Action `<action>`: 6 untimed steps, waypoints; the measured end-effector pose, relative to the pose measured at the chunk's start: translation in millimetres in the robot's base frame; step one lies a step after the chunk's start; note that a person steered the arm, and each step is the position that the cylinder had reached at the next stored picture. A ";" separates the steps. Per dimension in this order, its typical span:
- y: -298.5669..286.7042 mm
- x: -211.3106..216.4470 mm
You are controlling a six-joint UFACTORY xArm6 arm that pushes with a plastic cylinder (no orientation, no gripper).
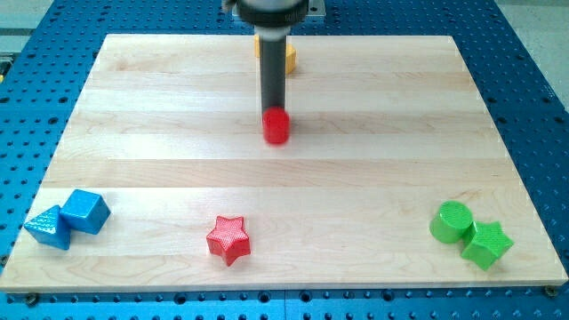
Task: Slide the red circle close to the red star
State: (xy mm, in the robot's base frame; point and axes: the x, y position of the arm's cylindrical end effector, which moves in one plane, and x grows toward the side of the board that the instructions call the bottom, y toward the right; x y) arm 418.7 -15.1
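The red circle (276, 127) sits on the wooden board (160, 133) a little above its middle. My tip (272, 110) is at the end of the dark rod and touches the circle's top edge, just behind it. The red star (228, 239) lies near the view's bottom, below and slightly left of the circle, well apart from it.
A blue cube (86, 211) and a blue triangle (49, 227) touch at the bottom left. A green circle (451, 220) and a green star (486, 244) touch at the bottom right. A yellow block (286, 56) is partly hidden behind the rod at the top.
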 end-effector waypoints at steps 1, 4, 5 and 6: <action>14.9 3.6; -54.5 83.9; -43.4 88.5; -50.5 92.8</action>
